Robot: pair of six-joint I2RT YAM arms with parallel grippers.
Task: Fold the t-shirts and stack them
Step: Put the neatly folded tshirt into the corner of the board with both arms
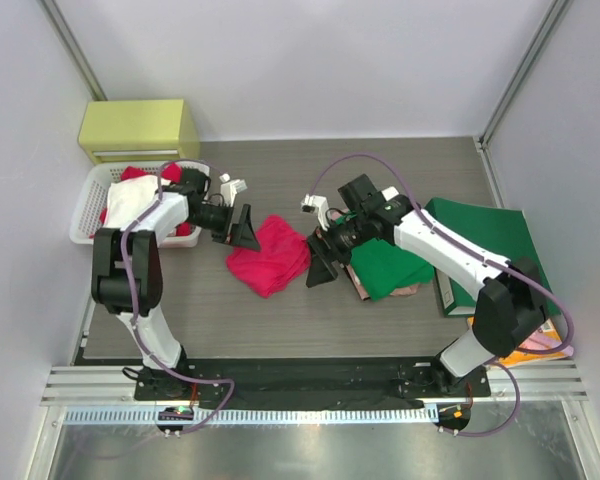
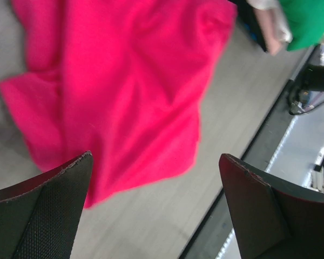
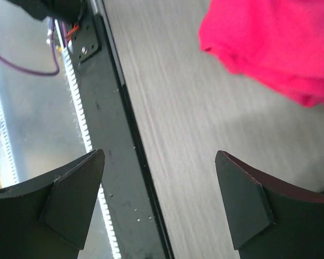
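Note:
A bright pinkish-red t-shirt [image 1: 270,256] lies crumpled on the table between the two arms, and it also fills the upper left of the left wrist view [image 2: 124,86] and the top right corner of the right wrist view [image 3: 281,43]. My left gripper [image 1: 244,230] hovers at its left edge, open, with nothing between the fingers. My right gripper [image 1: 320,268] stands open just right of it, above bare table. A folded green t-shirt [image 1: 388,265] lies right of that on a pale beige-pink one [image 1: 405,291], whose edge peeks out.
A white basket [image 1: 88,205] at the left holds more red and white cloth. A yellow-green box [image 1: 140,128] stands behind it. A dark-green box [image 1: 485,245] lies at the right. A black rail [image 1: 310,380] runs along the near edge.

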